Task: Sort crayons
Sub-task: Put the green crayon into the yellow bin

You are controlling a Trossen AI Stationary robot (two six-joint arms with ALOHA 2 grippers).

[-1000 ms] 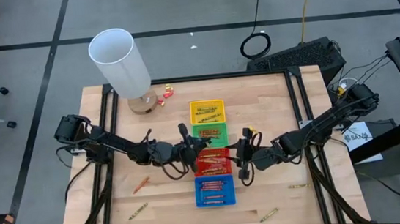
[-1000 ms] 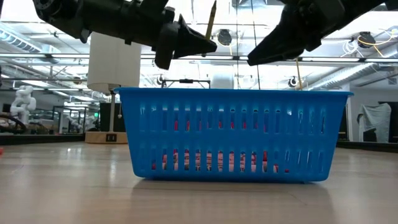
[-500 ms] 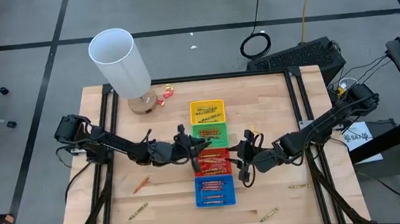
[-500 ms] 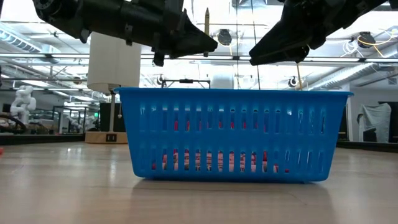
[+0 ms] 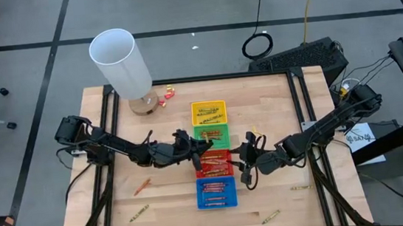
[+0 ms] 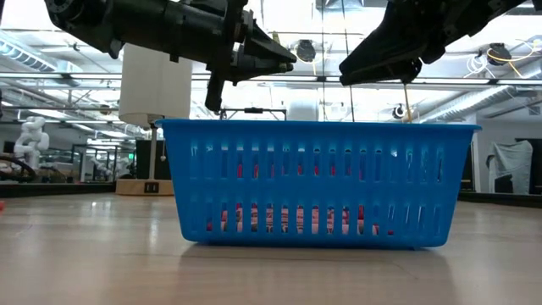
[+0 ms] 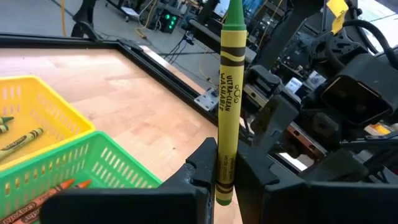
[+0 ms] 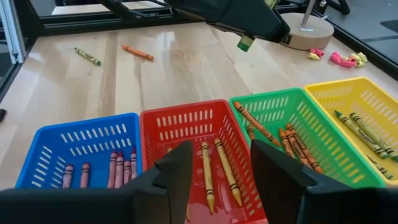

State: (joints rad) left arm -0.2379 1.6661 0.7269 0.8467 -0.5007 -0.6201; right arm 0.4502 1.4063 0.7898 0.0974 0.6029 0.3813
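Note:
Four trays stand in a row mid-table: yellow [image 5: 209, 112], green [image 5: 212, 134], red [image 5: 215, 164] and blue [image 5: 217, 193], each with crayons lying inside. My left gripper [image 5: 192, 148] hovers over the green and red trays, shut on a green crayon with a yellow-green label [image 7: 227, 93]. My right gripper [image 5: 246, 158] hangs open beside the red tray's right side; in its wrist view its fingers [image 8: 180, 171] stand apart above the red tray [image 8: 193, 124]. Loose crayons lie on the wood: an orange one [image 5: 142, 186] and olive ones [image 5: 138, 212] [image 5: 271, 215]. My left gripper pinches the green crayon between its two fingers close to one end [image 7: 224, 177]. The fingers reach in level from the table's left and lie across the crayon. The crayon's long part sticks out free to one side, lifted clear above the trays; its short end [image 8: 245, 42] pokes out the other side.
A tall white cylinder [image 5: 122, 61] on a round wooden base stands at the far left, with small red and yellow bits [image 5: 168, 92] beside it. Another olive crayon [image 5: 300, 188] lies toward the near right. Black rails frame the table.
My left gripper has rolled about its own pointing line while staying in place. The crayon, which stuck up above the fingers in the low view, has swung over with it and now only a small bit of it shows above them. My right gripper has barely moved.

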